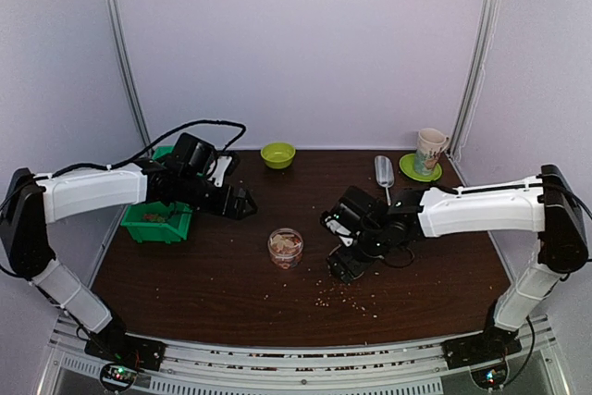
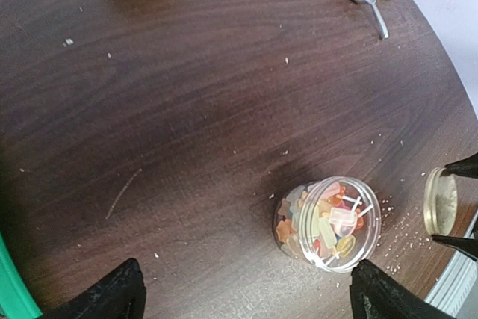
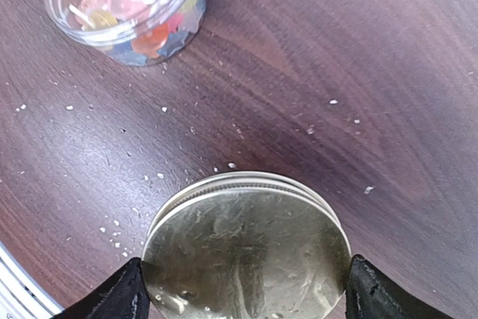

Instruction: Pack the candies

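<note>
One gold lid (image 3: 246, 244) sits clamped rim-to-rim between right gripper (image 3: 246, 293) fingers at the near side, presumably staged for capping. Just beyond, mid-table: candies (image 2: 332, 222) heaped in clear jar (image 2: 378, 218), upright, long axis vertical, mouth up, uncapped. Farther back, left gripper (image 2: 246, 300) hovers, fingers spread wide, empty, probably giving clearance.

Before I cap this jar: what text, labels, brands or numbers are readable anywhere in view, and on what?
No text can be read in any view.
On the mug: a printed pattern, too small and blurred to read.
On the gold lid: plain metal, no marking visible.
On the clear jar: no label visible.
</note>
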You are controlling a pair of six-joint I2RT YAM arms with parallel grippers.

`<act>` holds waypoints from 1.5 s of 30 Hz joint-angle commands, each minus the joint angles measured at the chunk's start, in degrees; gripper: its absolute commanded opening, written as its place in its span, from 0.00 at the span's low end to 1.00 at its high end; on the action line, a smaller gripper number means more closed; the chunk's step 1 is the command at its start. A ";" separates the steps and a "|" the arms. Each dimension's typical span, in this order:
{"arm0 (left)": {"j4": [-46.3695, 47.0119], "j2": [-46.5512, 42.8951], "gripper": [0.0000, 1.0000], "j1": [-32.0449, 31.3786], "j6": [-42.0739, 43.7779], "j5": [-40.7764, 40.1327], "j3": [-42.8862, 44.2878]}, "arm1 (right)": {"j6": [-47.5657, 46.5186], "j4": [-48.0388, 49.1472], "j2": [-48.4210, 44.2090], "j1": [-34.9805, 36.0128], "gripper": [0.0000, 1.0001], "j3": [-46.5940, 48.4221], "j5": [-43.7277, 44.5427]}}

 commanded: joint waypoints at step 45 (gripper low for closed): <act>49.24 13.86 0.98 -11.90 -10.19 15.63 -12.48 | -4.60 -8.12 -15.27 -2.09 0.87 5.93 7.15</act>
